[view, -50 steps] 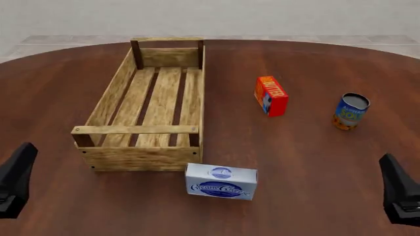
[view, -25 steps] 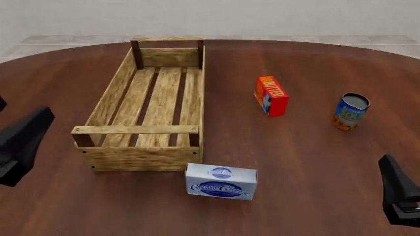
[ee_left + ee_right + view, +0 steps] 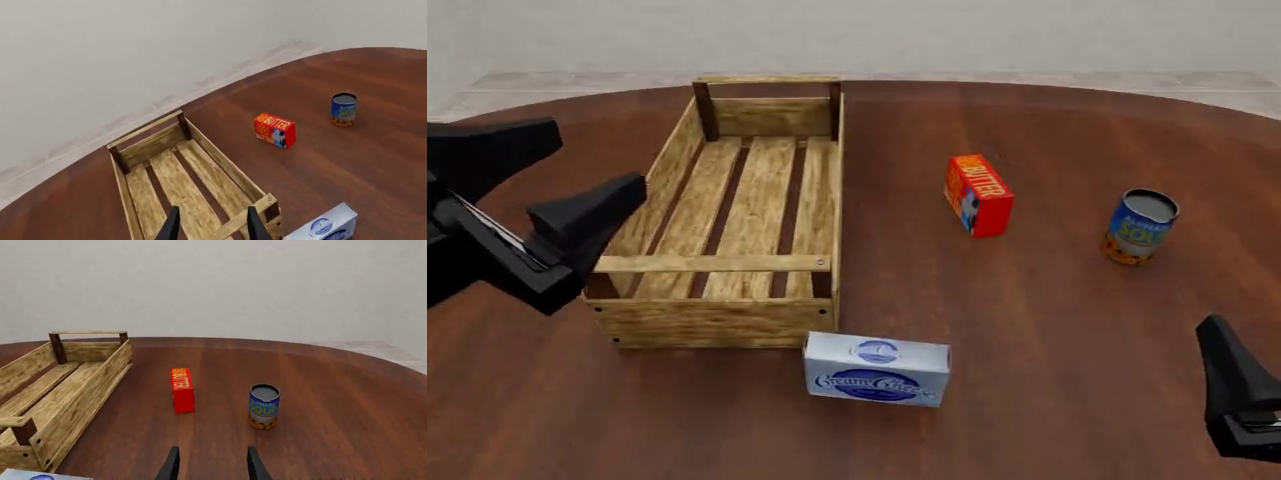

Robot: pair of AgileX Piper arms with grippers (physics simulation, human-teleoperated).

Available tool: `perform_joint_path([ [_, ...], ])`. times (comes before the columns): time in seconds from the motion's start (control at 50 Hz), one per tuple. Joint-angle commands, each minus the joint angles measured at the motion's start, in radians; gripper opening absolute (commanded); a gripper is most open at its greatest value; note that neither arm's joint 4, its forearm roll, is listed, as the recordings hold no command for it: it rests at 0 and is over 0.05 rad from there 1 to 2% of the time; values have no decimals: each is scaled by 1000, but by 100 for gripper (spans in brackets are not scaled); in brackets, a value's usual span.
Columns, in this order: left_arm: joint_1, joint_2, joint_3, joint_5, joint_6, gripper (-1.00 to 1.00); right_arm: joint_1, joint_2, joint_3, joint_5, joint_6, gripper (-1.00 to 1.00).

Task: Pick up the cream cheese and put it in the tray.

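The left hand [image 3: 561, 190] is held spread and empty, raised over the near left corner of the tray [image 3: 714, 322]. The cheese [image 3: 876, 369] lies on the bench [image 3: 1028, 330] below the hand and off to its right, just beside the tray's near wall, not yet grasped. The right hand [image 3: 208, 462] is also spread, low and well apart from the cheese. The reaching step is judged to be in hand; next, a descent over the cheese is called for, fingers astride its short sides.

Front view high over table, wrist views sharing tray [image 3: 714, 320]
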State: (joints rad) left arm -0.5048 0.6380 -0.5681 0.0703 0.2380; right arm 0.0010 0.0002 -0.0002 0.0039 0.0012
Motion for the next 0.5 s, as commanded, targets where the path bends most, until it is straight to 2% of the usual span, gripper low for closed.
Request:
perform_joint_path([
  [0.02,-60,147,-71,2,106,100,0,0,0,0,-1,100],
  [0.12,-83,189,-110,30,139,100,0,0,0,1,0,100],
  [0.16,-118,221,-123,53,147,100,0,0,0,1,0,100],
  [0.22,-108,247,-128,46,185,100,0,0,0,1,0,100],
  [0.38,-136,308,-173,99,203,100,0,0,0,-1,-1,100],
  [0.5,-150,330,-194,123,243,100,1,0,0,0,-6,100],
])
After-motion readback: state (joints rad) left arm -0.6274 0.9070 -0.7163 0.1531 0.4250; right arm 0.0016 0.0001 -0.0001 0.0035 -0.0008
